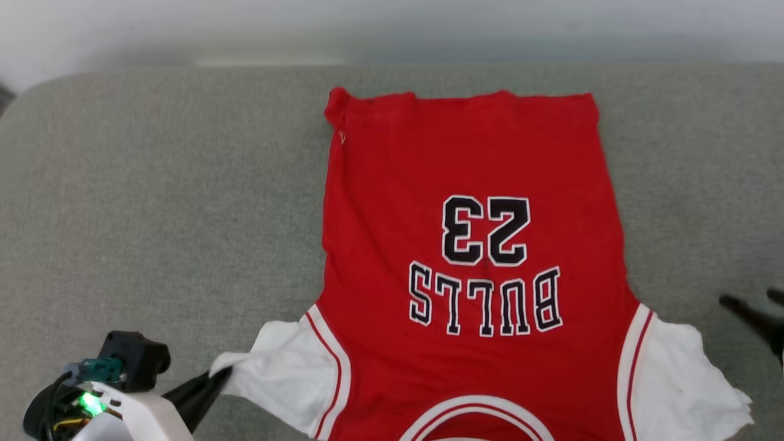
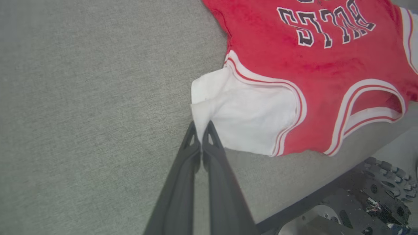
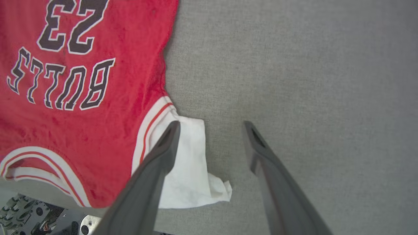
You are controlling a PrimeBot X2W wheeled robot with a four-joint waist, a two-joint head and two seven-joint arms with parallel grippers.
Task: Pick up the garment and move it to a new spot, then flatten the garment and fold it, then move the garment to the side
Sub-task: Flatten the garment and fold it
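So the red jersey T-shirt with white short sleeves [image 1: 478,159] lies flat on the grey fabric bench [image 1: 153,184], "BULLS" and "23" upside down, collar at the near edge, loads of bare room left of it. Left pincer [image 2: 200,125] is clenched on a sleeve corner, while the right pincer [image 3: 212,125] gapes wide by the other sleeve.

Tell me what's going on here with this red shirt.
A red jersey T-shirt with white short sleeves lies spread out, print side up, on a grey fabric surface in front of a two-armed robot. Its left gripper is shut on the edge of one white sleeve. The right gripper is open by the other sleeve, holding nothing. No fold is made yet.
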